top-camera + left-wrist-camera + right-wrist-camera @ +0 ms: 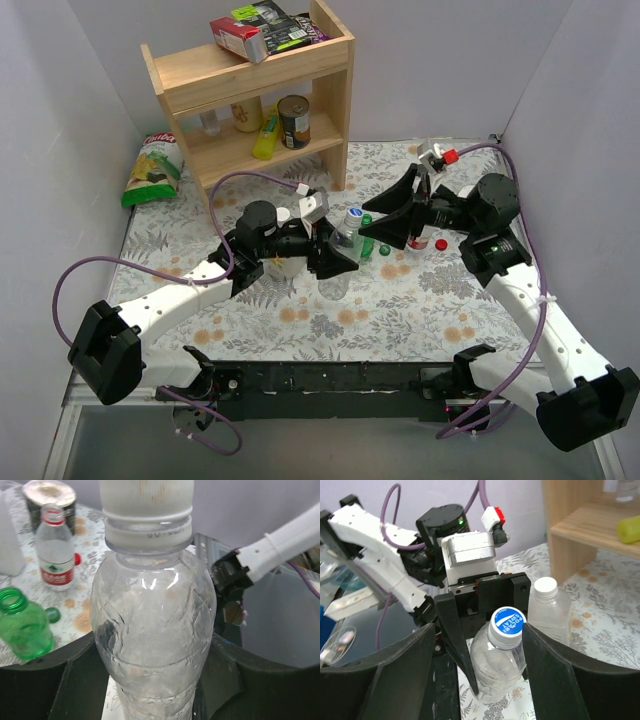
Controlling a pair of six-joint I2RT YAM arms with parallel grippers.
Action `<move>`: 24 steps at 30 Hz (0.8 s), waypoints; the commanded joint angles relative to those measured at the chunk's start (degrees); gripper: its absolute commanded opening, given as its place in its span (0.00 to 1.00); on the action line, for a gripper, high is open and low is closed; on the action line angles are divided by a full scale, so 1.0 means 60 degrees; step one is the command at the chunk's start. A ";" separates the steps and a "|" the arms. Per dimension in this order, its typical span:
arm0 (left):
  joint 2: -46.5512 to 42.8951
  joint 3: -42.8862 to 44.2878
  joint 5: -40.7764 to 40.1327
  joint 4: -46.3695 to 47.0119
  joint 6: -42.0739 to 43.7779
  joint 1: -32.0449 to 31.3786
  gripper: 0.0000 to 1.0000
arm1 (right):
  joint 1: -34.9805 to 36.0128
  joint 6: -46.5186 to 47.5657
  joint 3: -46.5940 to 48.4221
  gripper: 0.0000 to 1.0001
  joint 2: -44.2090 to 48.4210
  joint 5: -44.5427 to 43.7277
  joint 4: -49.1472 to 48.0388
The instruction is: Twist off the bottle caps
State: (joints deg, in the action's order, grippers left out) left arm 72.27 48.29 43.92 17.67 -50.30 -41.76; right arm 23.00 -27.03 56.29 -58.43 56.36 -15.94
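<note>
Floral cloth covers the table [300, 310], with a wooden shelf [250, 70] at its far edge; the bottles stand bunched in the middle, between the two arms.

The left gripper [338, 250] is clamped on the body of the large clear bottle [152, 630] and holds it upright. The blue cap [507, 625] sits on that bottle's neck. The right gripper [479, 635] points sideways at it, its jaws apart just short of the cap and not touching it.

Two caps look done. The green bottle [24, 625] has a bare mouth, with the green cap [52, 614] lying just beside it. The red-labelled bottle [54, 555] also looks open, with the red cap [77, 559] on the cloth next to it. The slim bottle [555, 615] just behind still wears its white cap [544, 586].

So the step in hand is the blue cap, roughly the third of four. I cannot tell how loose it is on its thread.

The next move calls for the right jaws to centre on the cap, close squarely on its rim and twist, while the left grip keeps the bottle from turning. The thin bottle wall may buckle or spin if that hold is too light.
</note>
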 commanded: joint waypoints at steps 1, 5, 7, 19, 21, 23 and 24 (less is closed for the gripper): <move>-0.0239 0.0505 -0.1693 -0.0571 0.0239 -0.0042 0.36 | 0.0047 -0.0257 0.0285 0.76 0.0422 -0.2222 0.0777; -0.0165 0.0594 -0.2470 -0.0909 0.0327 -0.0057 0.36 | 0.0822 0.0241 0.0869 0.70 0.0423 -0.4482 0.2376; -0.0180 0.0623 -0.2720 -0.0996 0.0327 -0.0057 0.36 | 0.1203 0.0358 0.1091 0.66 0.0306 -0.5406 0.2729; -0.0077 0.0667 -0.2853 -0.1129 0.0327 -0.0057 0.36 | 0.1922 0.0183 0.1443 0.60 -0.0280 -0.6112 0.3083; -0.0077 0.0653 -0.2838 -0.1100 0.0342 -0.0057 0.36 | 0.1966 0.0183 0.1429 0.59 -0.0368 -0.6141 0.2937; -0.0077 0.0652 -0.2867 -0.1100 0.0356 -0.0057 0.36 | 0.1996 0.0169 0.1472 0.58 -0.0441 -0.6141 0.2877; -0.0063 0.0652 -0.2853 -0.1114 0.0357 -0.0071 0.36 | 0.1996 0.0168 0.1501 0.58 -0.0514 -0.6069 0.2863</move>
State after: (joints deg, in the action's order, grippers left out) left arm 72.69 49.67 27.57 10.50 -48.99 -41.76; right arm 34.46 -25.98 61.84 -60.90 20.71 3.55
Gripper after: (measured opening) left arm 0.588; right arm 0.583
